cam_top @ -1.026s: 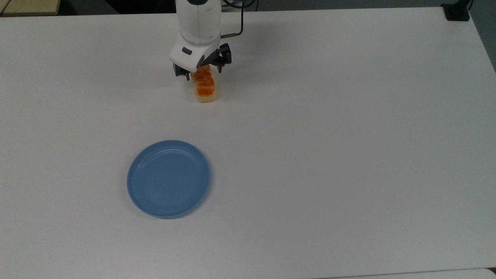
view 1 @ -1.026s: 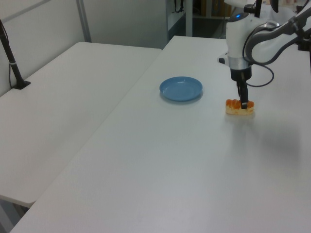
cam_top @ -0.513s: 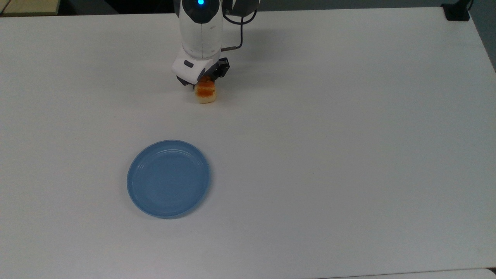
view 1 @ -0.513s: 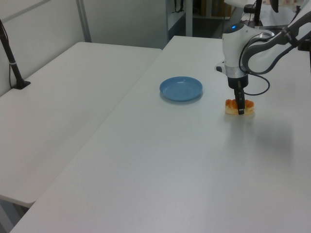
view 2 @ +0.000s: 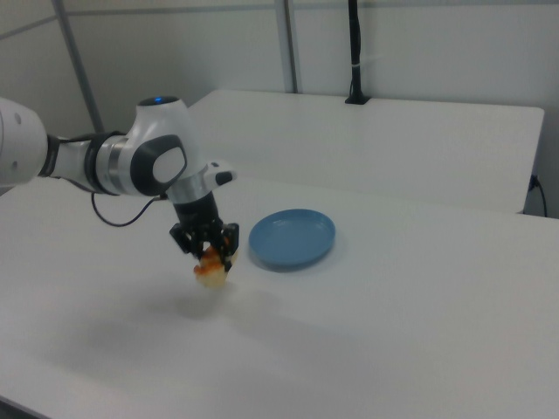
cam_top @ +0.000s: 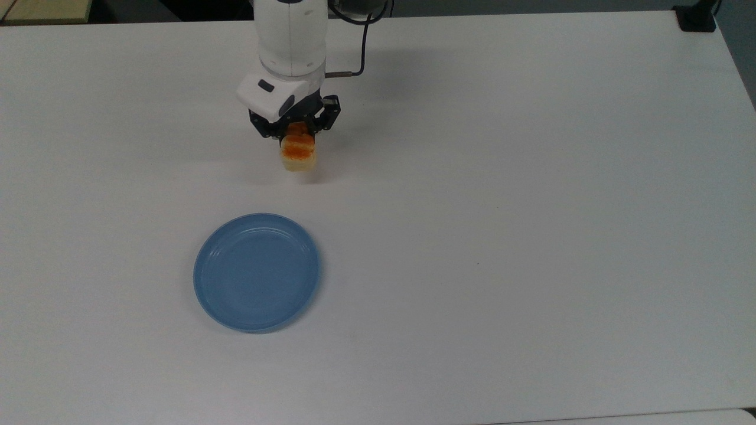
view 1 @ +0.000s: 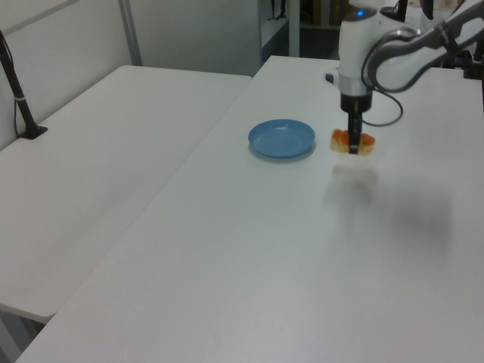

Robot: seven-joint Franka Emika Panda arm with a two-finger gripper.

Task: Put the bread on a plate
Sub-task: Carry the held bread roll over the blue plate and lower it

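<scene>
A broad, smooth white counter (cam_top: pixel 531 206) carries the scene. Lying flat on it is a round light-blue plate (cam_top: pixel 257 272) with a raised rim and faint concentric rings, toward the top view's lower left. Nothing rests inside the plate. A soft grey shadow (view 1: pixel 352 181) falls on the counter's bare surface near the plate. At the top view's upper right corner sits a black clamp base (cam_top: pixel 696 18).

2 white tables (view 1: pixel 113 189) stand side by side before pale grey wall panels (view 2: pixel 218 44).
</scene>
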